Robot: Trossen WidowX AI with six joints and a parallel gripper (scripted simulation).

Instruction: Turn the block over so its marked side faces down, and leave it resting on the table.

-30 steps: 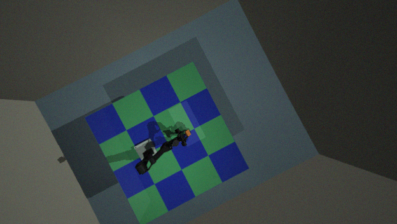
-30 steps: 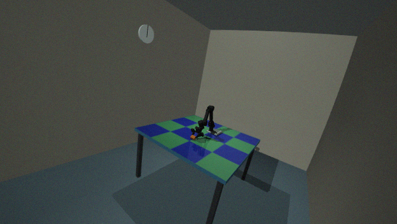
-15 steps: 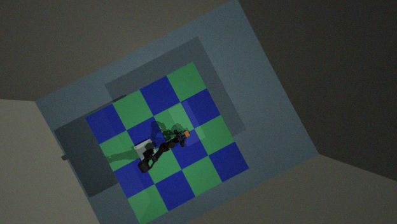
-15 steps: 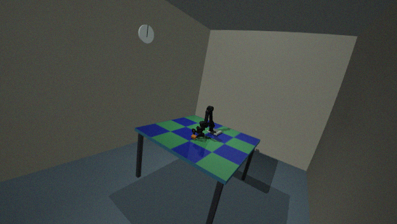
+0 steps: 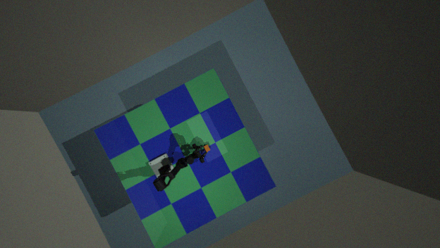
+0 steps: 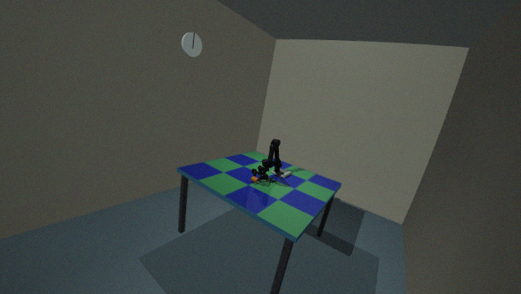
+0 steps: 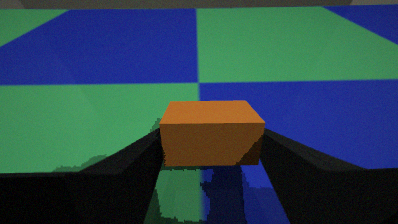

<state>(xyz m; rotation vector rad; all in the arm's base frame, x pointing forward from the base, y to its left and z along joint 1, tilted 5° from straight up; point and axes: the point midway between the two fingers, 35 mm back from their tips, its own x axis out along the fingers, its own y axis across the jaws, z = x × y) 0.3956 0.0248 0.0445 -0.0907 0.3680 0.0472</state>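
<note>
The orange block is between the two black fingers of my gripper, which is shut on it. In the wrist view one plain lighter face points up and away, and a darker plain face points at the camera. No mark shows on either face; the marked side is hidden or too small to tell. The block is over the checkered table, near a corner where green and blue squares meet. Whether it touches the table is not clear.
The arm's pale base plate stands on the table behind the gripper. Arm shadows fall across the squares near the block. A round clock hangs on the wall.
</note>
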